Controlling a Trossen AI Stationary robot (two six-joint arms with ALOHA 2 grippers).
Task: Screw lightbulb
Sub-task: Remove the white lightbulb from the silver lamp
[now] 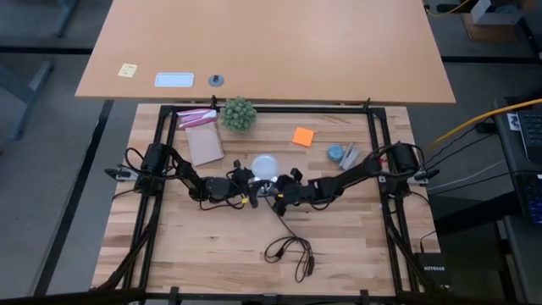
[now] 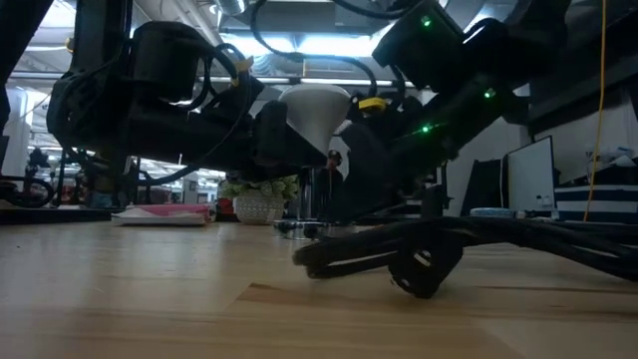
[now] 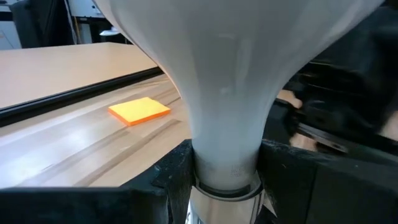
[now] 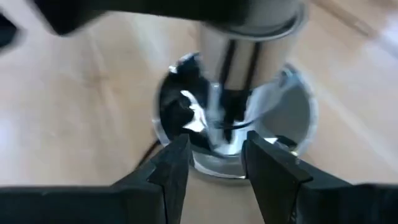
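Note:
The lightbulb (image 1: pixel 265 165), a frosted white globe, hangs above the table's middle with its globe up (image 2: pixel 311 108) and its silvery metal end (image 4: pixel 249 37) down. My left gripper (image 1: pixel 246 185) reaches in from the left and is shut on it. Below the bulb is a shiny round socket (image 4: pixel 286 118), and the metal end stands at its mouth; how far in, I cannot tell. My right gripper (image 1: pixel 284 193) comes from the right and is part open near the socket. The socket's black cord (image 1: pixel 288 250) trails toward the near edge. My left gripper pinches the bulb's narrow neck (image 3: pixel 225 165), just above the metal end, between its two fingers (image 3: pixel 168 174). The fingers come in level from the table's left and lie across the bulb. The bulb is lifted clear of the table, roughly upright. My right gripper has nothing between its two fingers (image 4: pixel 171 171), slanting down from the table's right. The socket is beyond their tips. The socket's open mouth faces the bulb's metal end.
A spiky green ball plant (image 1: pixel 238 113) stands at the far edge, with a pink packet and a brown card (image 1: pixel 201 140) to its left. An orange sticky pad (image 1: pixel 303 135) and a small blue round thing (image 1: pixel 337 153) lie far right. Black frame rails (image 1: pixel 377 169) border the board.

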